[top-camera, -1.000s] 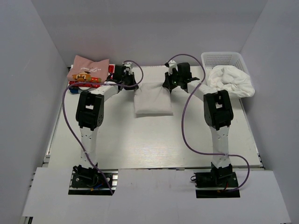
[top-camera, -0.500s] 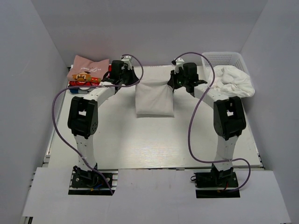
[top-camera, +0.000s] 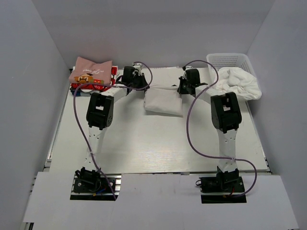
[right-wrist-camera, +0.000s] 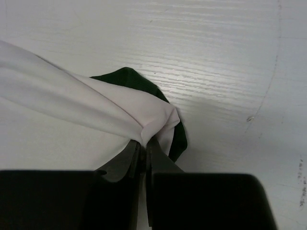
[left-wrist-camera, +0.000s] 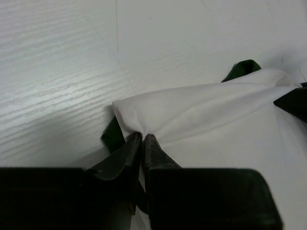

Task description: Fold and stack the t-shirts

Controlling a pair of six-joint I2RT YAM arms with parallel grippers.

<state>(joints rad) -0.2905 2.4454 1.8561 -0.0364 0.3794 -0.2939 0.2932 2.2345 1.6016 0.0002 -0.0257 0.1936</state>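
The off-white shirt with green sleeves [top-camera: 163,101] lies folded at the back middle of the table. My left gripper [top-camera: 144,88] is shut on its back left corner [left-wrist-camera: 139,122], where dark green fabric shows under the white. My right gripper [top-camera: 181,89] is shut on its back right corner [right-wrist-camera: 153,120], also with green beneath. Both hold the back edge a little above the table. A stack of folded shirts, pink [top-camera: 91,71] on top with red and white below, sits at the back left. The print is visible.
A white basket [top-camera: 229,62] at the back right holds a heap of white cloth [top-camera: 238,83]. Grey walls close in the table on the left, back and right. Purple cables loop from both arms over the table.
Both grippers have moved to the right with the shirt's back edge, folding it forward; the shirt now looks shorter. The arms' elbows have shifted inward.
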